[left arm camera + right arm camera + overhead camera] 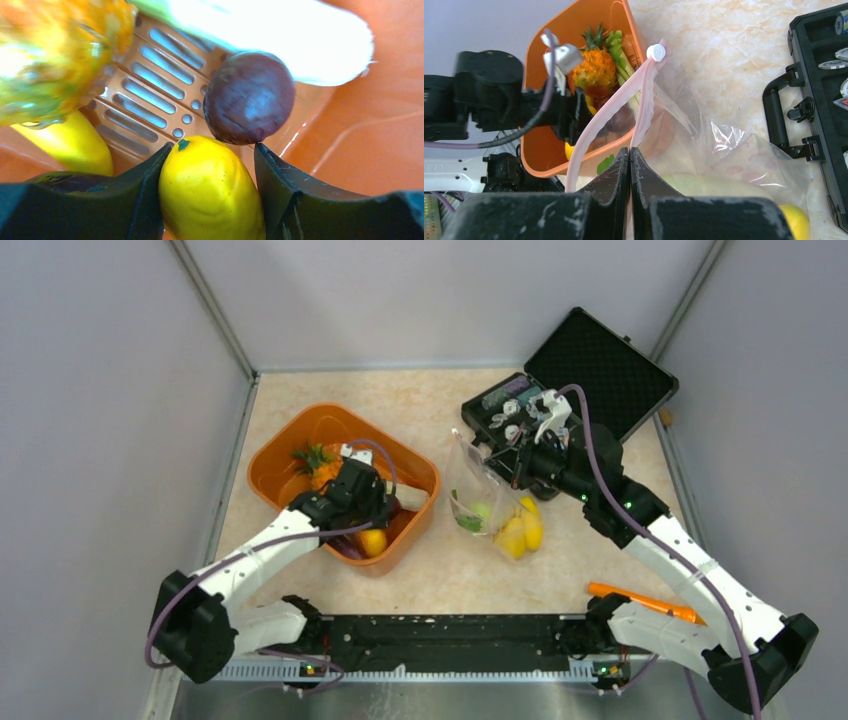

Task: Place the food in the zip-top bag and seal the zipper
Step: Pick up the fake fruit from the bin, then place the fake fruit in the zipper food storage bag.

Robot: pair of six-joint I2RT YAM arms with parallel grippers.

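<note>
Left tool (212, 150) closed around a yellow lemon (210, 195), low centre of the left wrist view, inside the orange tub (300, 430). Round purple vegetable touches the lemon's top. Pineapple (322, 468) also in the tub. Right tool (630, 150) pinched shut on the zipper (614, 102). Zip-top bag (480, 490) at centre of the top view on the table (440, 580), mouth gaping. Yellow fruits (522, 530) lie inside it.
</note>
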